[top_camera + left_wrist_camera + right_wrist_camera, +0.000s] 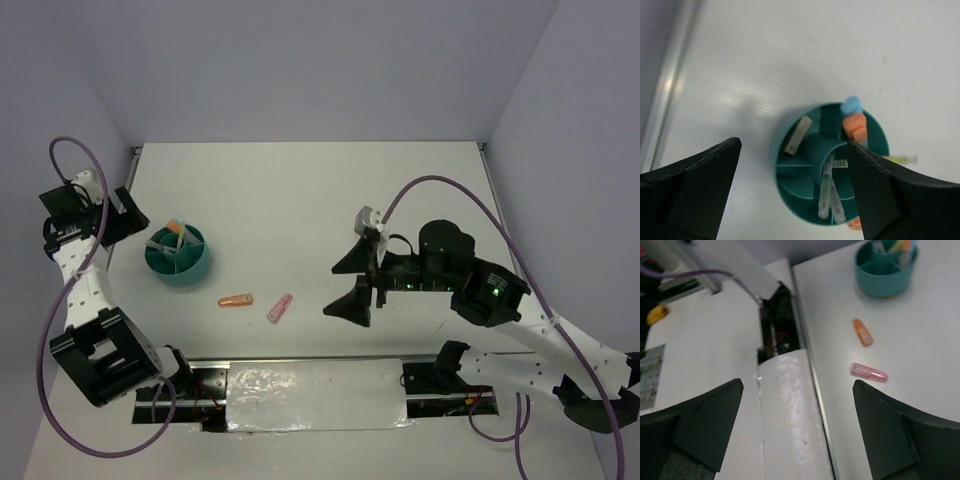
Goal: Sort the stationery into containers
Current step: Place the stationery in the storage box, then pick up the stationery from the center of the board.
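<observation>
The teal bowl (pixel 192 270) with inner dividers stands at the left of the table. In the left wrist view the bowl (pixel 794 176) holds two thin grey pens (pixel 828 194), a pale eraser block (pixel 798 134), an orange marker (pixel 855 126) and a light-blue marker (pixel 851 105). An orange marker (pixel 236 300) and a pink marker (pixel 280 307) lie on the table right of the bowl. My left gripper (pixel 130 222) is open and empty, above the bowl's left side. My right gripper (pixel 351 283) is open and empty, right of the pink marker (pixel 868 372) and the orange marker (pixel 862 332).
A foil-covered strip (pixel 315 395) runs along the near edge between the arm bases, and it also shows in the right wrist view (pixel 790 415). White walls close off the table at left, back and right. The bowl (pixel 885 286) sits far from the right gripper.
</observation>
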